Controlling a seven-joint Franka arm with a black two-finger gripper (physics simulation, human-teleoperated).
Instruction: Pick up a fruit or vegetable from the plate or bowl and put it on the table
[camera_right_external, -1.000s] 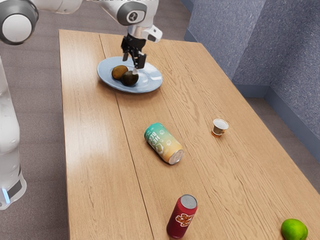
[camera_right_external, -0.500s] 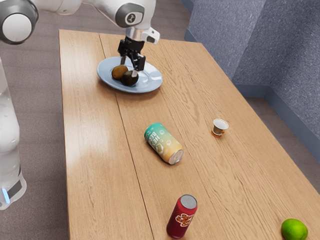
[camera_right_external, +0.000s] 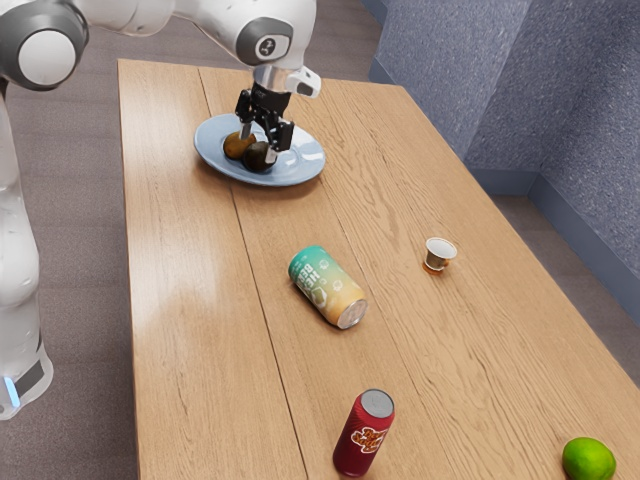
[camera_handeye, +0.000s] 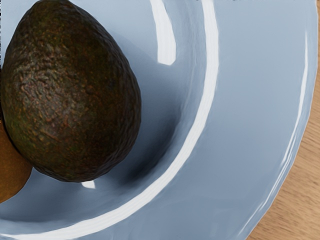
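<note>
At the exterior view's eleven o'clock, the plate is smooth and glossy, the avocado rough and pebbled. The wooden table has a soft sheen. The red can at six has a metal top; the lime at four looks smooth.

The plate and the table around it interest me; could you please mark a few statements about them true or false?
1. The dark avocado is on the blue plate. True.
2. The red can lies on its side. False: it stands upright.
3. The green-and-yellow can lies on the table. True.
4. The lime is on the plate. False: it is on the table.
5. The fingers stand apart. True.
</note>
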